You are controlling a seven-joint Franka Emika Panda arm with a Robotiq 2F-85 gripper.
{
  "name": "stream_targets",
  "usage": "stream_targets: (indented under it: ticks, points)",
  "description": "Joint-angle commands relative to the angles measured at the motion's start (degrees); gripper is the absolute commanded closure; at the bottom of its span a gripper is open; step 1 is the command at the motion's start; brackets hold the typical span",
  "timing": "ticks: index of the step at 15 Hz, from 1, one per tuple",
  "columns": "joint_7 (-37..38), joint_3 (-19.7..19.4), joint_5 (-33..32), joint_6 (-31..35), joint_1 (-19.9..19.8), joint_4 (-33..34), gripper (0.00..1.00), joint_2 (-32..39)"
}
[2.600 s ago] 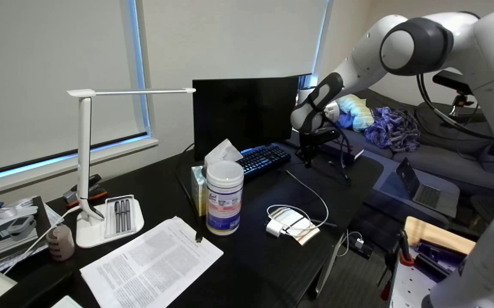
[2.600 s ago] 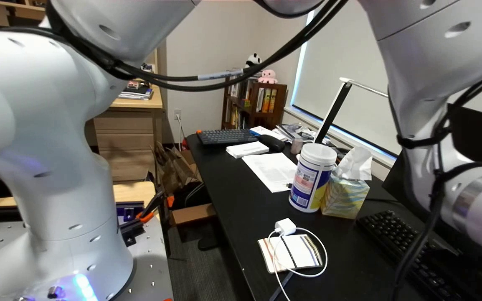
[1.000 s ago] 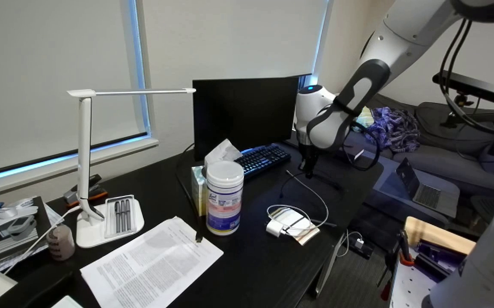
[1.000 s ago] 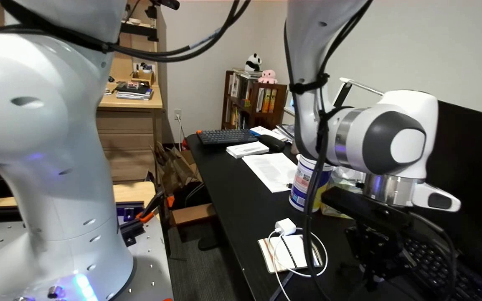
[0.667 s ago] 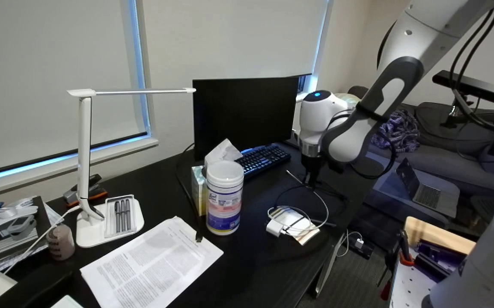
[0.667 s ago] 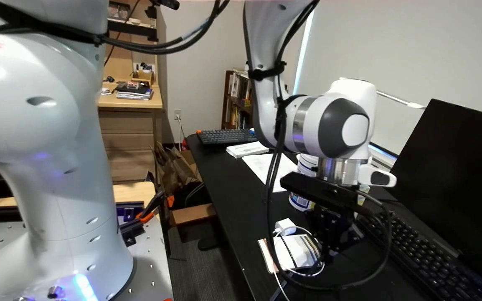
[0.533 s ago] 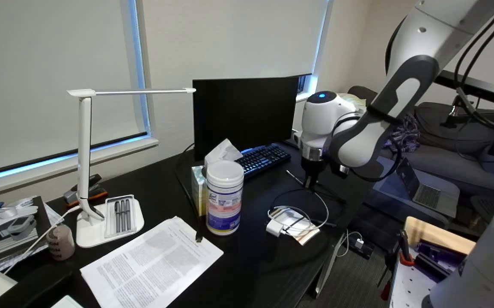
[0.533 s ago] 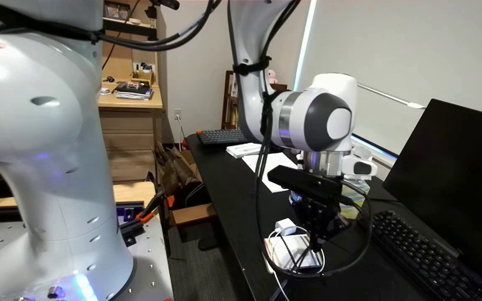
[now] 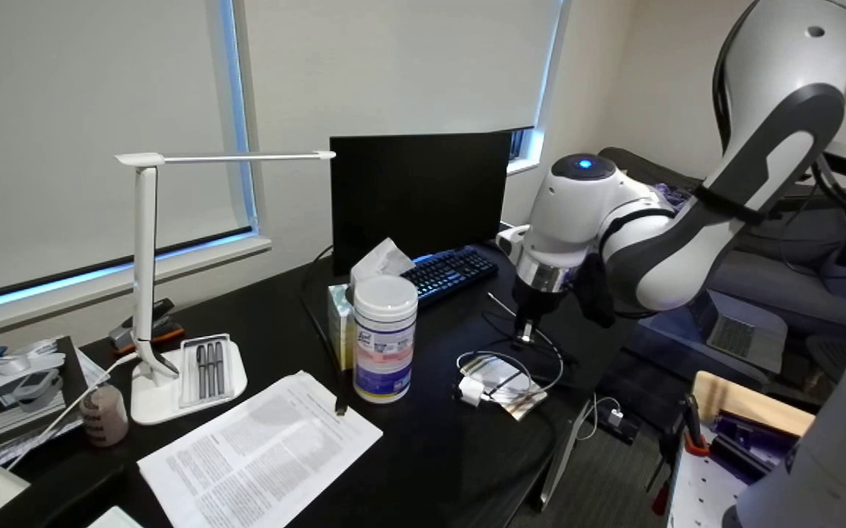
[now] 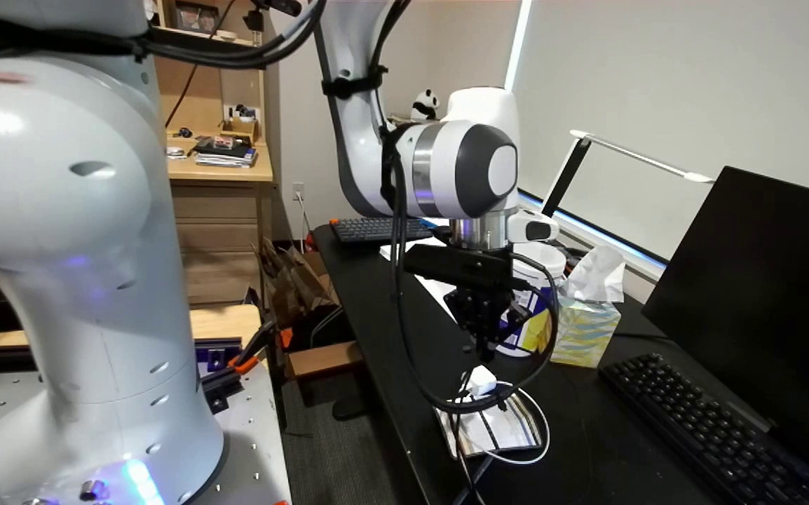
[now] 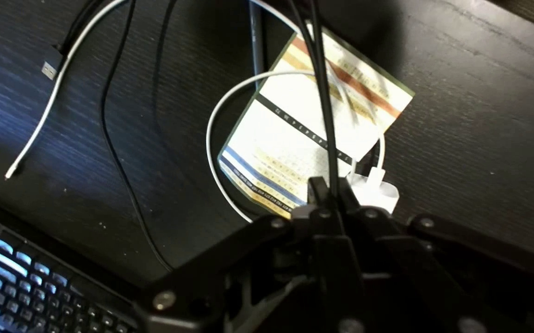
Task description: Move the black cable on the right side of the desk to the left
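Cable [image 11: 326, 111] is sitting between the tips of the gripper [image 11: 333, 190], and both fingers [image 11: 317, 188] are pressing together on it. In the wrist view the held part is running from the tips toward 12 o'clock, so its long way is going from 6 to 12. Near 9 o'clock from the tips a loose black strand [image 11: 109, 141] is bending, also going mostly from 6 to 12. Near 10 o'clock a plug [image 11: 52, 61] is lying on the desk [image 11: 470, 115] and pointing to 7 o'clock; its back end is going out of view, so I can't tell if it is the same cable. In an exterior view the gripper is hanging over the desk, and the papers [image 9: 262, 447] are lying toward 8 o'clock from it. That way is looking like the left, so the next move is probably needing to go there. The white cord [image 11: 208, 138] is lying underneath and could be getting caught.
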Motion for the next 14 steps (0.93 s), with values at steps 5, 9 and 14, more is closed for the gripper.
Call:
stream_targets:
  ticks: [5, 9, 14]
  points:
    - [11.25, 1.47, -18.08, 4.20, 1.40, -0.30, 0.96, 2.05]
    - [12.57, 1.77, -16.41, 4.39, 2.44, 0.42, 0.68, 6.13]
    - [7.27, 1.22, -1.68, 9.32, -1.30, -0.77, 0.38, 8.02]
